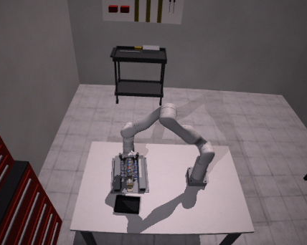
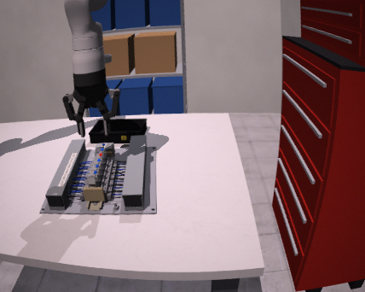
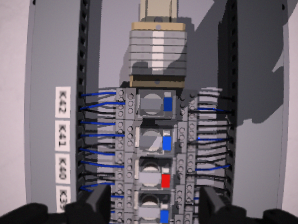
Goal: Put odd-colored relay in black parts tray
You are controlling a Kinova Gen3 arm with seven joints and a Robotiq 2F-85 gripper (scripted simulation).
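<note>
The relay panel (image 1: pixel 136 188) (image 2: pixel 151 188) (image 3: pixel 110 30) lies flat on the table. The relay with the red button (image 2: pixel 101 154) (image 3: pixel 150 177) sits in the panel's centre row, level with the label K40. The other visible relays have blue buttons, such as the relay (image 3: pixel 151 141) just above it in the wrist view. My gripper (image 1: pixel 129 156) (image 2: pixel 94 130) (image 3: pixel 154 202) points down above the panel and is part-way open, with nothing between its fingers. In the wrist view the fingertips are lower in the picture than the red button. The black parts tray (image 1: pixel 127 205) (image 2: pixel 112 138) is empty.
Two tall grey wire ducts (image 2: pixel 135 175) (image 3: pixel 55 60) flank the relay row. A grey terminal stack (image 3: pixel 157 52) with beige ends stands at the row's tray end. Blue and dark wires run from the ducts. Red drawer cabinets (image 2: pixel 329 171) and a dark cart (image 1: pixel 140 54) stand off the table.
</note>
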